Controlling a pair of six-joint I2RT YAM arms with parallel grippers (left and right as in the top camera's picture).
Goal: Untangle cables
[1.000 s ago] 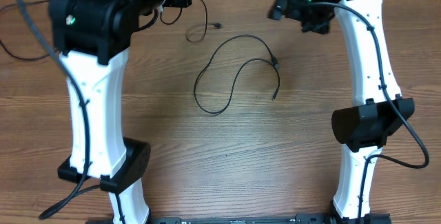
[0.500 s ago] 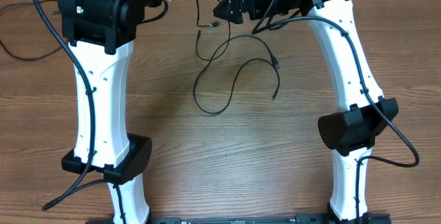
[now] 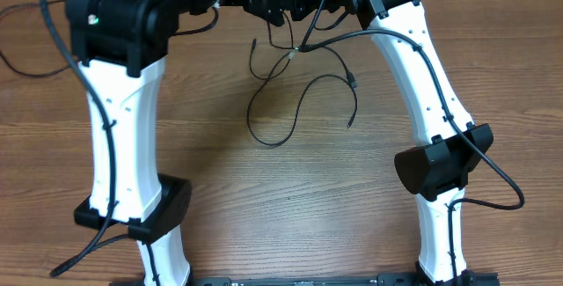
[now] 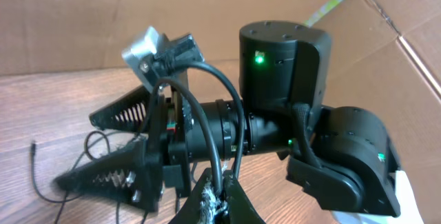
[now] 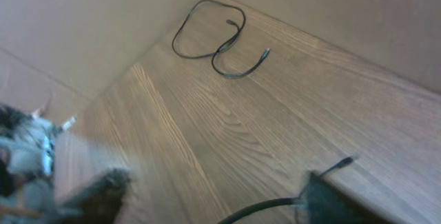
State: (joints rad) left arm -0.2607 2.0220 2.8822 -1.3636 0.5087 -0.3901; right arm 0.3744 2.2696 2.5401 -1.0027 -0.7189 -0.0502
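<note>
R arm swung in; R jaws open by L jaws, cables near.

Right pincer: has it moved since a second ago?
Yes. The right pincer swung left, from right of the looped cable to above its left half.

1. The left arm and right arm have long, smooth white shells marked with small dark dots.
2. Blocky black joint housings cap the white links; the upper ones each carry a small green light.
3. A thick black cable runs along each white link.
4. The right arm's wrist is a black cylinder with a green light and a silver bracket.
5. Its jaws are black wedges with ridged inner faces.
</note>
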